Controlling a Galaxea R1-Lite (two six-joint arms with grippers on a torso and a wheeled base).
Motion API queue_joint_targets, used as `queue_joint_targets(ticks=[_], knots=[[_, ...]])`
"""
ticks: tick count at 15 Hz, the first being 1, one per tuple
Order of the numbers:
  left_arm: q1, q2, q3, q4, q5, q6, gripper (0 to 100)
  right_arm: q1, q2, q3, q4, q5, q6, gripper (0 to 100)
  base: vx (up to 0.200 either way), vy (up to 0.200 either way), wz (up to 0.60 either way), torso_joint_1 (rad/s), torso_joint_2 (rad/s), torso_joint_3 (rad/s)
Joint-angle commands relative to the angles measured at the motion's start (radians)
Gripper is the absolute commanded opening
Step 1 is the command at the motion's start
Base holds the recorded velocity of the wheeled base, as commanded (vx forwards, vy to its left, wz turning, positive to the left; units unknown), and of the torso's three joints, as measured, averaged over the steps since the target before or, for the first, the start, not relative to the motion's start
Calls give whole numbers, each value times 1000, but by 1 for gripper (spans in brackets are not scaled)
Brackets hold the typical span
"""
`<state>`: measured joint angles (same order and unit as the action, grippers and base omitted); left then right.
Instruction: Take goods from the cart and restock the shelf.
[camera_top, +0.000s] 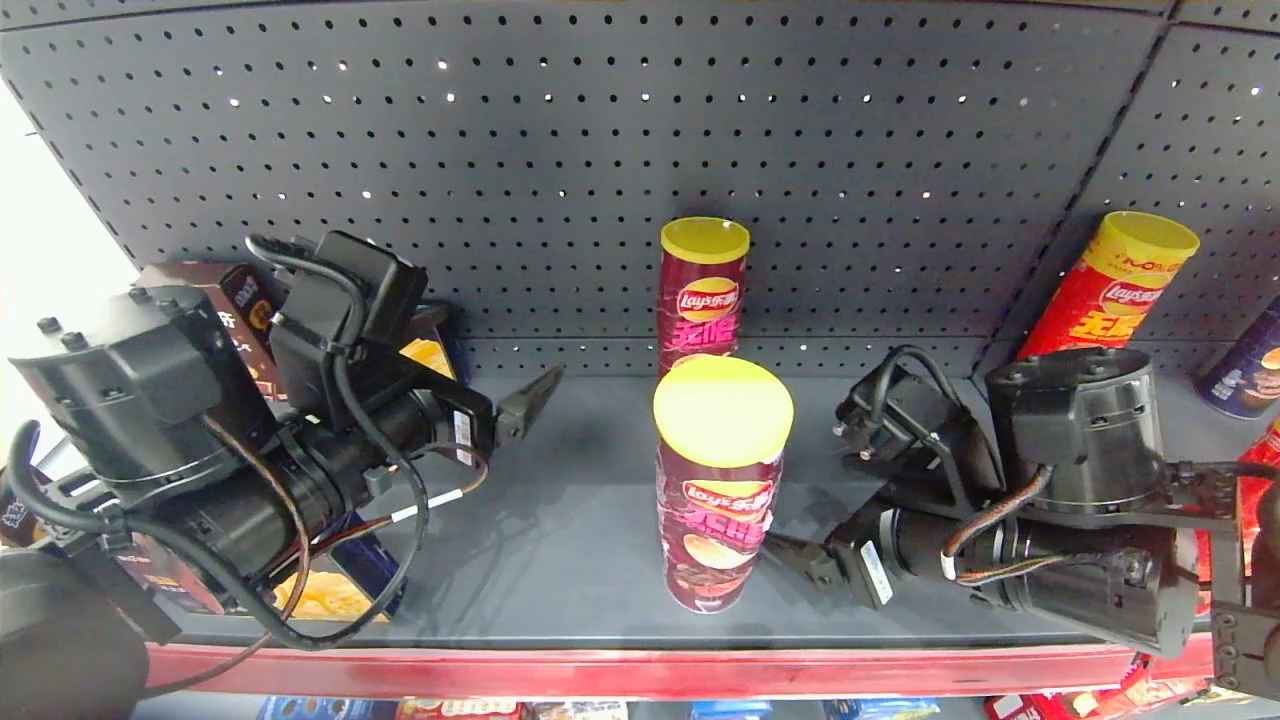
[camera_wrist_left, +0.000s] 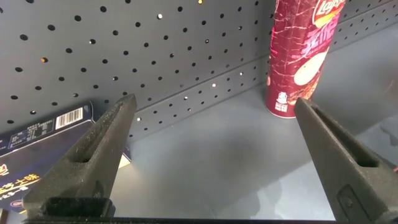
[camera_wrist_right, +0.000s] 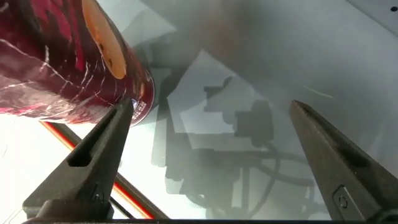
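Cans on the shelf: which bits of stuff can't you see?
- Back can: bottom hidden behind the front can, head view.
- Boxes: mostly behind the left arm, head view.
- Blue can: cut off by the right edge, head view.
- Front can: top cut off by the edge, right wrist view.

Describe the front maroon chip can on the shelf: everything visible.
The front can is a tall round tube with a glossy maroon printed wrap showing pictures of chips, and a flat yellow lid closed on top. It stands upright near the front edge of the grey shelf, in front of a matching rear can. The open right hand sits low beside it, with one fingertip close to the base. Whether they touch cannot be told.
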<state>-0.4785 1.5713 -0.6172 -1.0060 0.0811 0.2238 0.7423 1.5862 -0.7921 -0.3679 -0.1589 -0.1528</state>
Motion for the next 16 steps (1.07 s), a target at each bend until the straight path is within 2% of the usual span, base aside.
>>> queue_joint_targets(ticks=[1, 3, 5, 7, 10, 12, 14, 16], knots=[[0, 0, 4, 0, 0, 0, 100, 0, -6, 2, 0, -1, 1, 100, 0, 0, 0, 0, 0, 0], [0, -2, 5, 0, 0, 0, 100, -3, -11, 4, -2, -1, -1, 100, 0, 0, 0, 0, 0, 0], [-2, -36, 36, 1, 0, -1, 100, -61, -104, 4, -19, -1, 1, 100, 0, 0, 0, 0, 0, 0], [0, -122, 57, 9, 2, -1, 100, -93, -221, 7, -20, 1, 9, 100, 0, 0, 0, 0, 0, 0], [-8, -280, 108, 10, 0, -6, 100, -100, -422, 88, -25, -1, 24, 100, 0, 0, 0, 0, 0, 0], [-8, -425, 179, 27, -1, -3, 100, -81, -601, 198, -28, 1, 12, 100, 0, 0, 0, 0, 0, 0], [-49, -603, 312, 36, -24, -1, 100, -44, -789, 333, -26, 4, 7, 100, 0, 0, 0, 0, 0, 0], [-55, -721, 384, 61, -24, 2, 100, -43, -899, 413, -19, 12, 7, 100, 0, 0, 0, 0, 0, 0]])
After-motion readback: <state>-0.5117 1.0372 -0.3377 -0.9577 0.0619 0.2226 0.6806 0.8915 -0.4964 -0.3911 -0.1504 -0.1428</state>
